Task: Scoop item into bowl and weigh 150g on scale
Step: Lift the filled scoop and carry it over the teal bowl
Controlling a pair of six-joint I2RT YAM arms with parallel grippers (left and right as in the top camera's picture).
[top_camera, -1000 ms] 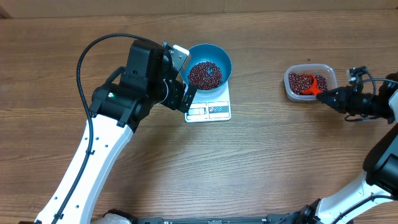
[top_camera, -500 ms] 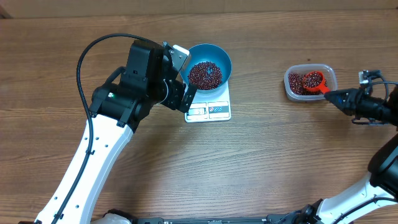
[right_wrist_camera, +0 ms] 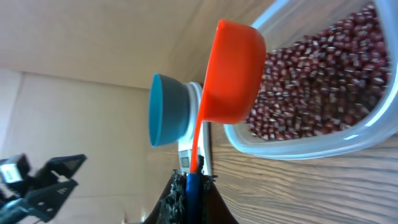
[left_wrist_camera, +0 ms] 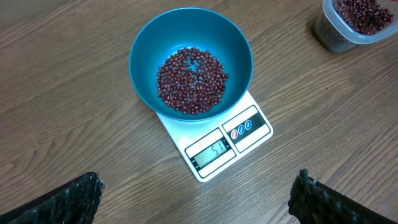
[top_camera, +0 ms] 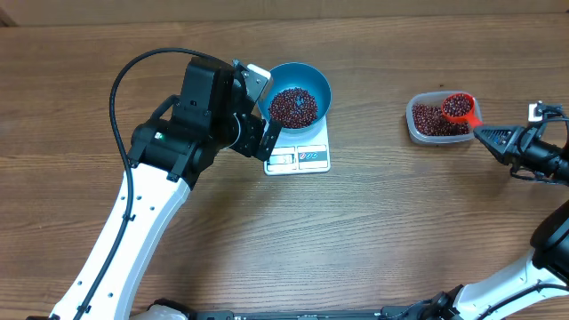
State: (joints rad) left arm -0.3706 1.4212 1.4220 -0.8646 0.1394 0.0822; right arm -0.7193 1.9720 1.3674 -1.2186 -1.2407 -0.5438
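Evidently the right gripper (right_wrist_camera: 189,186), clamped on the thin handle of the orange scoop (right_wrist_camera: 233,74), holds loose, spill-prone beans (top_camera: 457,106); the left gripper (left_wrist_camera: 196,199) gapes empty.

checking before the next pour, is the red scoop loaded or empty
Loaded: in the overhead view dark beans fill the scoop, which the shut right pincer holds above the tub.
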